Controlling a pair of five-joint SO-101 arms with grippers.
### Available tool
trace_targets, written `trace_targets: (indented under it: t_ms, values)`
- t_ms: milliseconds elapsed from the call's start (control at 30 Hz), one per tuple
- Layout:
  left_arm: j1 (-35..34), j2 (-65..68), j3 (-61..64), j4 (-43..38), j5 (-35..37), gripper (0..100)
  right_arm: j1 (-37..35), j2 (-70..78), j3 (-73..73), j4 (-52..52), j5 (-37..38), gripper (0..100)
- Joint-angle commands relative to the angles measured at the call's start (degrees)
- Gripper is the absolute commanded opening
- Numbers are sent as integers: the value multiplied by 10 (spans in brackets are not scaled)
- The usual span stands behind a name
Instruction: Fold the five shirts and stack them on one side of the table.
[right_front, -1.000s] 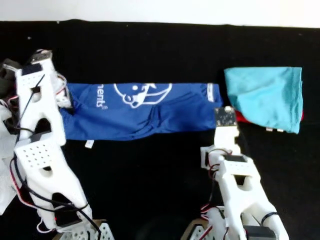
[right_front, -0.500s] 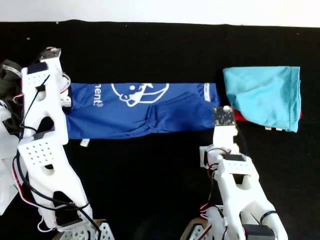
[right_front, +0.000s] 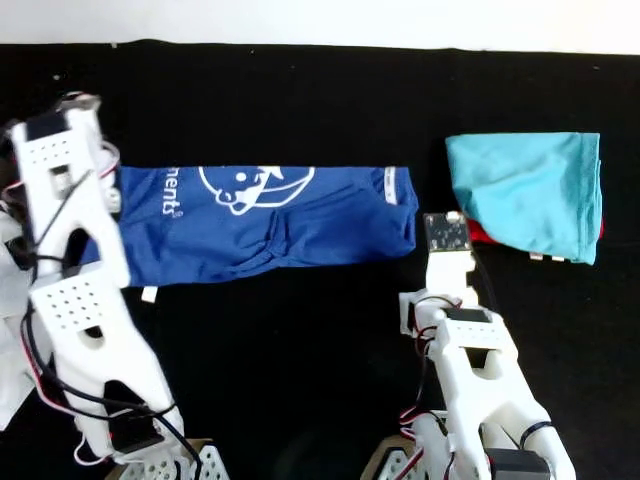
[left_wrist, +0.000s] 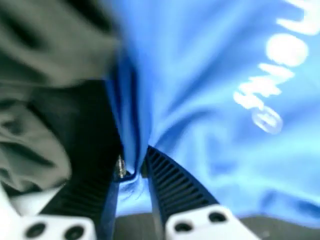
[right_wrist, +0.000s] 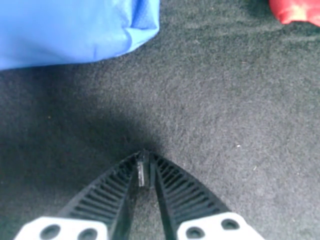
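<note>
L gripper (left_wrist: 133, 171), clamped on blue shirt (right_front: 260, 225), dragged it leftward; shirt's far end slid away from teal shirt (right_front: 525, 195).

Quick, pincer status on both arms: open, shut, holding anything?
Left pincer: closed, holding a fold of the blue shirt.
Right pincer: closed, empty, over the black table cover, clear of the shirt.

1. A table (right_front: 300, 370) under a matte black covering spans the high view from side to side
2. Close up in the right wrist view, that covering has a fine, felt-like nap with pale flecks of lint
3. A plain white band (right_front: 320, 20) runs the whole width behind the table's far edge
</note>
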Motion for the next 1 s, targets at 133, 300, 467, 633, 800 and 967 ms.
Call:
trace_targets:
  t_ms: [133,300,467,633,800,967]
  values:
    - [138,-11,-133,95,66,8,4,3,-1,-15,-9,5]
    - [244,-11,-164,95,102,8,16,3,-2,-15,-28,5]
    - [356,-11,-195,95,138,8,18,3,-2,-15,-28,5]
    - [465,-6,-240,89,137,8,31,2,-2,-15,-28,5]
    - [531,-5,-245,-3,138,8,35,1,-2,-15,-29,5]
    - [558,27,-247,-115,138,8,35,1,-2,-15,-29,5]
